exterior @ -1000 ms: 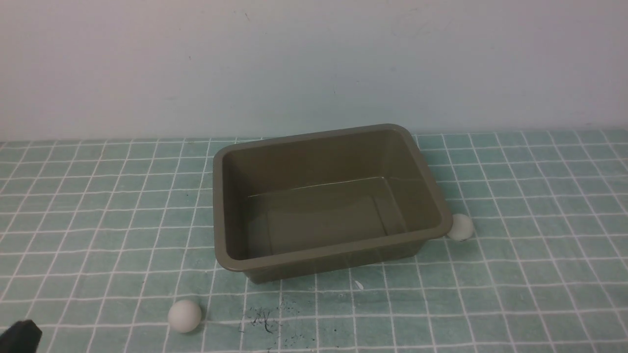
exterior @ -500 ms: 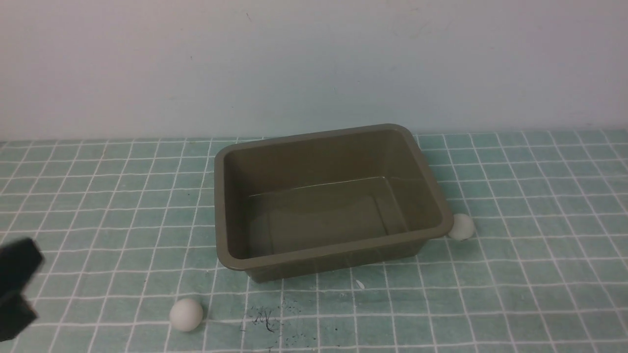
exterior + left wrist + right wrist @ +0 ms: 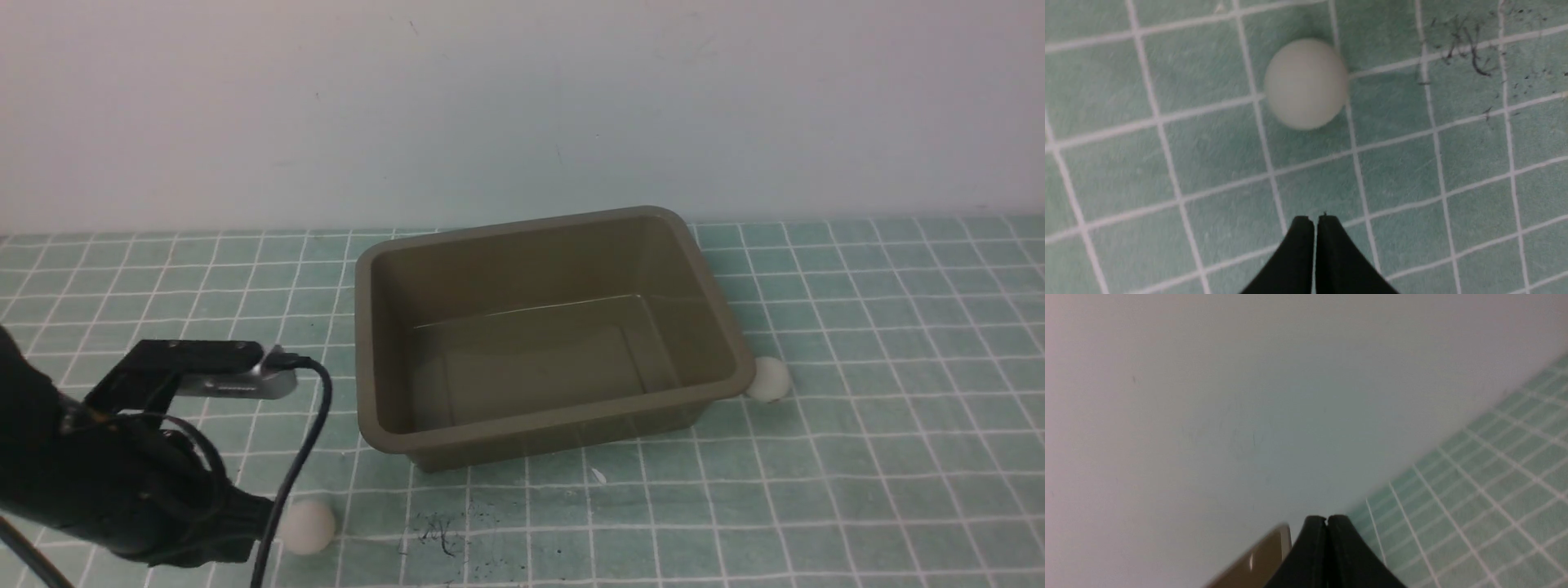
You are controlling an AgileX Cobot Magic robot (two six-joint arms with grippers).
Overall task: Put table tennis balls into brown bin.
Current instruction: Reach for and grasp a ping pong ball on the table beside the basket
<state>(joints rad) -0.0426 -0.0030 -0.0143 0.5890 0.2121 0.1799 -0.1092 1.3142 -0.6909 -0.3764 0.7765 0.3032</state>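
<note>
1. Black plastic at the near-left corner of the table: left end effector (image 3: 1314, 220), both fingertips pressed together on nothing, poised above the cloth just short of the near table tennis ball (image 3: 1306, 83) and not touching it. Judged an approach; needs opening before any grasp.
2. Riding on that arm, a silver wrist camera (image 3: 233, 382) and a looping black cable (image 3: 306, 457), aimed downward, presumably to watch the pick.
3. Matte white, smooth and round for the near table tennis ball, loose by the near edge, left of middle. Likely to roll at any one-sided touch, so calls for a square, straddling grip.
4. Just beside it, dark scuff marks (image 3: 445, 531) on the teal cloth (image 3: 857, 457) with its white grid lines. Soft, slightly fuzzy weave, probably damping any roll.
5. Mid-table and turned slightly askew: glossy olive-brown bin (image 3: 522, 269), with rounded corners, rolled rim and sloping walls, empty inside. Wide mouth upward, ready for drops from above.
6. Tucked at the bin's near-right corner, partly under the rim: second table tennis ball (image 3: 767, 378). Touching the wall or just shy of it, cannot tell which. Awkward for a finger on the bin side.
7. Right end effector (image 3: 1326, 519) closed on nothing, out of the front view, pointing past a bin corner toward the wall. Also moving while the left works.
8. Beyond the far edge, plain pale wall (image 3: 522, 106).
</note>
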